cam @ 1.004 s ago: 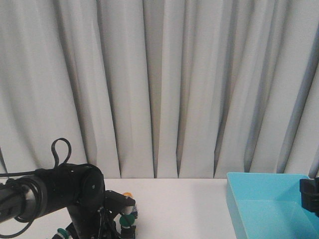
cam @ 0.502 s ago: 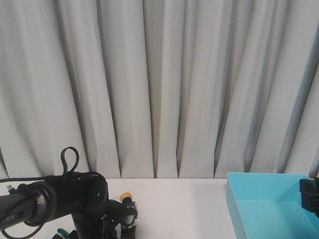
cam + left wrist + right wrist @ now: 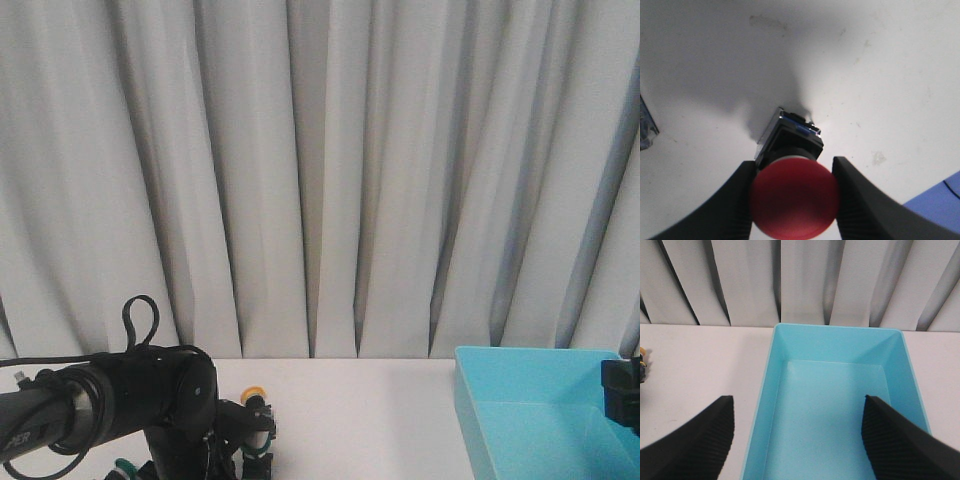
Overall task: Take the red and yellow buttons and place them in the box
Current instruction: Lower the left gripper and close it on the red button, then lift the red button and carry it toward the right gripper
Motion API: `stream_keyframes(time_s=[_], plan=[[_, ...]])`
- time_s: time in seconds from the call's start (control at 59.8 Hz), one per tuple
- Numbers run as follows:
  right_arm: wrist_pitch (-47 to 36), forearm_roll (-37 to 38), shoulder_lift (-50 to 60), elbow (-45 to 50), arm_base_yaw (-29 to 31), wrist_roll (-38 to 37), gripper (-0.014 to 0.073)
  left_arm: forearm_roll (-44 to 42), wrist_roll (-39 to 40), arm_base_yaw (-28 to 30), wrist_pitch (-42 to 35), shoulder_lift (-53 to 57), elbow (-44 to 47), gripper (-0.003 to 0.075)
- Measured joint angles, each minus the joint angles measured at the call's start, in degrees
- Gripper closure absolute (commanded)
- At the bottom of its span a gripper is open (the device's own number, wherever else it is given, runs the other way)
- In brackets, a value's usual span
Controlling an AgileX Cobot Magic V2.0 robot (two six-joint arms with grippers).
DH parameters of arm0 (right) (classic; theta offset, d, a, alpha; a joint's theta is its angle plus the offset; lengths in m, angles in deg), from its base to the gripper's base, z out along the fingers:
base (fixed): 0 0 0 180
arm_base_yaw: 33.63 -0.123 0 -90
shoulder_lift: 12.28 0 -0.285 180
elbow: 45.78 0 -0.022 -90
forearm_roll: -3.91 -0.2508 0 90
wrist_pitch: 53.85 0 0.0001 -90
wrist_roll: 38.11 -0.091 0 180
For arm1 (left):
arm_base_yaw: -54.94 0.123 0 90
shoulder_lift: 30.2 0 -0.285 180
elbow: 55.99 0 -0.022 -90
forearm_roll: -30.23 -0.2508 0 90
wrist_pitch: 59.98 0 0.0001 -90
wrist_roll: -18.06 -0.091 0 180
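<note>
The left gripper (image 3: 794, 200) is closed on a red button (image 3: 794, 196) just above the white table (image 3: 880, 75). The right gripper (image 3: 797, 440) is spread wide above the empty blue box (image 3: 827, 405), with the grey curtain (image 3: 330, 170) behind.

A robotics lab or test cell: pleated grey-white curtains (image 3: 330, 170) screen off the whole background behind a plain white table (image 3: 370, 410), where a black robot arm (image 3: 120, 400) works among push-button switches (image 3: 258, 400) and a turquoise plastic bin (image 3: 840, 405), with no household or office furnishings in sight
</note>
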Motion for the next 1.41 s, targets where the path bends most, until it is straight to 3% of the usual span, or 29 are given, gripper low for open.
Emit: stream_keyframes(time_s=[0.084,0.368,0.535,0.803,1.138,1.405], plan=[[0.0,0.0,0.0,0.0,0.0,0.0,0.0064,0.0,0.0,0.0,-0.1,0.0,0.0,0.0729],[-2.0,0.3,0.0,0.0,-0.7,1.4,0.0067,0.0,-0.1,0.0,1.6,0.6,-4.2,0.0727],[-4.2,0.9,0.0,0.0,-5.9,14.0,0.0067,3.0,-0.1,0.0,3.9,3.4,-10.5,0.0726],[-5.2,1.0,-2.3,0.0,-16.3,31.6,0.0067,17.0,-2.5,0.0,8.2,5.8,-24.9,0.0726],[-7.6,1.5,-3.0,0.0,-25.7,33.9,0.0067,27.1,-4.0,0.0,8.5,5.8,-32.1,0.0726],[-8.7,3.3,-4.4,0.0,-27.0,34.3,0.0067,35.1,-4.5,0.0,8.2,5.8,-32.1,0.0726]])
